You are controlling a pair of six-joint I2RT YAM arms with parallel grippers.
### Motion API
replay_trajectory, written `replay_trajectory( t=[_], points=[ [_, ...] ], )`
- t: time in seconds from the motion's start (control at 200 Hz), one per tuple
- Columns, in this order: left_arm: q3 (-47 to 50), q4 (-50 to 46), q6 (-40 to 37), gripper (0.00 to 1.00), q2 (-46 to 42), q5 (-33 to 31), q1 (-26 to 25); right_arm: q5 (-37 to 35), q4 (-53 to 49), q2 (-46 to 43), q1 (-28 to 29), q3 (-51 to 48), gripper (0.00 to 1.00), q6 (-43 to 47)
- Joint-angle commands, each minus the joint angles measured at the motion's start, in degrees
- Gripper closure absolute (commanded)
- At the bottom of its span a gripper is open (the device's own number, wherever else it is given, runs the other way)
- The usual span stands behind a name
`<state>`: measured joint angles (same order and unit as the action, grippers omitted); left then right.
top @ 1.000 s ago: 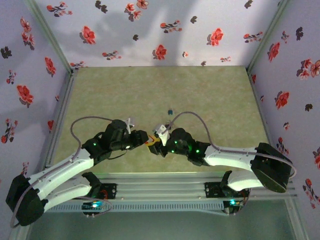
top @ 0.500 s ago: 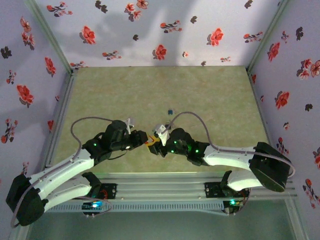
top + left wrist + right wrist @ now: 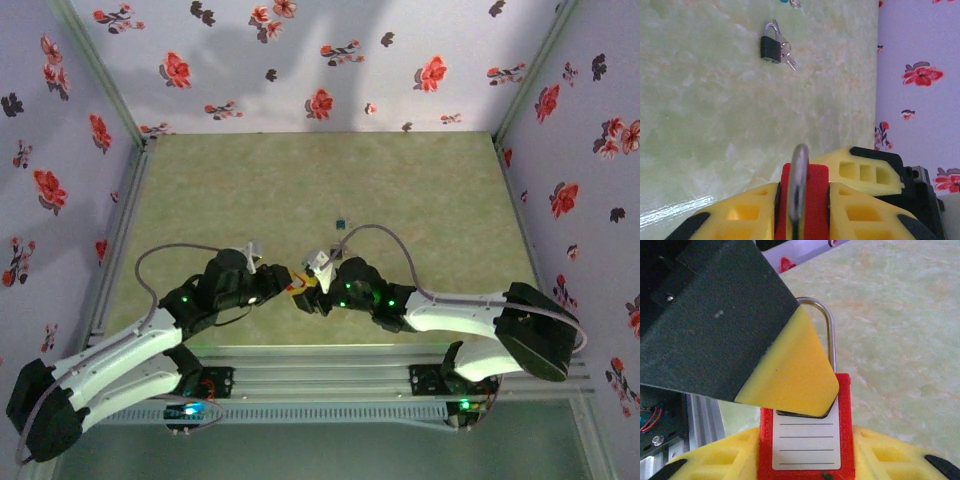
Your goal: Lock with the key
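Handover of the red padlock (image 3: 814, 186) seemed in hand: left claw (image 3: 802, 210) pinched its flat faces, while right claw (image 3: 807, 457) flanked its edges, grip impossible to tell. The key (image 3: 774, 48) lay on the worktop (image 3: 700, 125), well apart; fetching it probably came next.

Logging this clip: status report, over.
Left pincer shut on red padlock. Right pincer straddles it, grip unclear. Keys on table beside black padlock, untouched.
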<state>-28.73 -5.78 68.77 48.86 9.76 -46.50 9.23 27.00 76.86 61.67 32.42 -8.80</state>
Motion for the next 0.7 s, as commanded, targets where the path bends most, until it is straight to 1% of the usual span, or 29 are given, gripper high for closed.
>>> replay_trajectory(
  t=[0.0, 0.05, 0.09, 0.25, 0.385, 0.47, 0.515, 0.59, 0.695],
  points=[
    [1.03, 2.01, 3.45, 1.0, -0.96, -3.6, 0.52, -0.66, 0.73, 0.08, 0.47, 1.09, 0.53, 0.54],
    [1.29, 2.0, 3.92, 1.0, -1.05, -3.78, 0.75, -0.86, 0.52, -0.28, 0.49, 1.07, 0.5, 0.69],
    [1.54, 2.21, 4.36, 1.0, -1.14, -3.78, 0.96, -0.87, 0.51, -0.72, 0.51, 0.85, 0.45, 0.71],
    [2.16, 2.0, 5.42, 1.0, -2.05, -4.68, 1.8, -2.27, -0.05, -3.36, 0.48, -0.16, 0.33, 1.15],
    [3.81, 3.49, 7.29, 1.0, -3.5, -6.71, 2.19, -5.64, -0.02, -7.68, 0.39, -1.88, 0.16, 0.72],
    [5.02, 5.63, 8.7, 1.0, -4.09, -7.66, 2.36, -9.45, -0.41, -10.0, 0.29, -2.79, 0.01, -0.92],
    [5.82, 6.96, 9.6, 1.0, -4.34, -8.11, 2.34, -12.19, -0.76, -11.04, 0.22, -3.11, 0.01, -3.12],
    [7.51, 9.81, 11.29, 1.0, -4.89, -9.45, 2.36, -14.3, -1.66, -12.95, -0.02, -3.04, 0.01, -6.2],
    [10.86, 16.17, 14.8, 1.0, -5.18, -11.04, 2.36, -17.87, -5.91, -14.93, -0.14, -0.9, 0.01, -14.04]
  ],
)
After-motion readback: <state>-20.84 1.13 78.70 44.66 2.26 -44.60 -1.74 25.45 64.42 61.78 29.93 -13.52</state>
